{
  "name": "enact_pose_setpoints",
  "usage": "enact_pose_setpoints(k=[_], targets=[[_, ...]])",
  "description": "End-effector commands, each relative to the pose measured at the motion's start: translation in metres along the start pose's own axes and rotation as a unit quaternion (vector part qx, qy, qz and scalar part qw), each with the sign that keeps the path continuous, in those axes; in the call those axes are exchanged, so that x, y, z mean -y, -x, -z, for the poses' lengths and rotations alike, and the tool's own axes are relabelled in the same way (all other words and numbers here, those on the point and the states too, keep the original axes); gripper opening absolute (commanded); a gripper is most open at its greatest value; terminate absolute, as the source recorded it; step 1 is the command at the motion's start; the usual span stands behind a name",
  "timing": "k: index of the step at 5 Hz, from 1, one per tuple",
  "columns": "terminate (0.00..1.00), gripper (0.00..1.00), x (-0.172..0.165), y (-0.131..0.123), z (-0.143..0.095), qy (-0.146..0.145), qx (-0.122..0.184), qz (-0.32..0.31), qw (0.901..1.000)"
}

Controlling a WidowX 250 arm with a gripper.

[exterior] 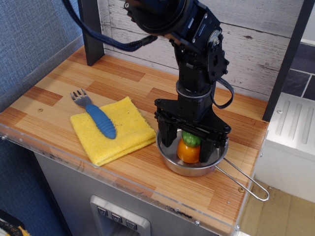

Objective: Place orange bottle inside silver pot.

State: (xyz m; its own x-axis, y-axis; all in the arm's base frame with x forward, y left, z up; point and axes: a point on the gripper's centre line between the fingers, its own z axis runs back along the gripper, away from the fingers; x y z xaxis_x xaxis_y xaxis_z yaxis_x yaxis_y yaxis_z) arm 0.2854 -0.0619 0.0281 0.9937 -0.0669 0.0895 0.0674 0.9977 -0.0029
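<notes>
The orange bottle (188, 151) with its green cap stands upright inside the silver pot (173, 164), which sits on the wooden counter at the front right, its wire-loop handle (246, 183) pointing right. My gripper (190, 142) hangs straight over the pot. Its black fingers (167, 136) are spread apart on either side of the bottle. The gripper is open and holds nothing.
A folded yellow cloth (114, 130) lies left of the pot with a blue-handled fork (96, 117) on it. A dark post (90, 29) stands at the back left. The counter's front edge (147, 189) runs close to the pot.
</notes>
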Motion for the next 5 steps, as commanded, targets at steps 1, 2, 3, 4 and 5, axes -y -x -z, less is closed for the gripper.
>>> enact_pose_setpoints(k=[1,2,3,4,5], targets=[[0.00,1.00,0.000,-0.006,-0.026,0.017,0.054,0.014,0.9983],[0.00,1.00,0.002,-0.012,-0.048,0.029,0.069,0.015,0.9971],[0.00,1.00,0.006,-0.016,-0.072,0.018,0.082,0.025,0.9961],[0.00,1.00,0.007,-0.018,-0.102,-0.004,0.080,0.039,0.9960],[0.00,1.00,0.007,-0.018,-0.102,-0.004,0.080,0.039,0.9960]])
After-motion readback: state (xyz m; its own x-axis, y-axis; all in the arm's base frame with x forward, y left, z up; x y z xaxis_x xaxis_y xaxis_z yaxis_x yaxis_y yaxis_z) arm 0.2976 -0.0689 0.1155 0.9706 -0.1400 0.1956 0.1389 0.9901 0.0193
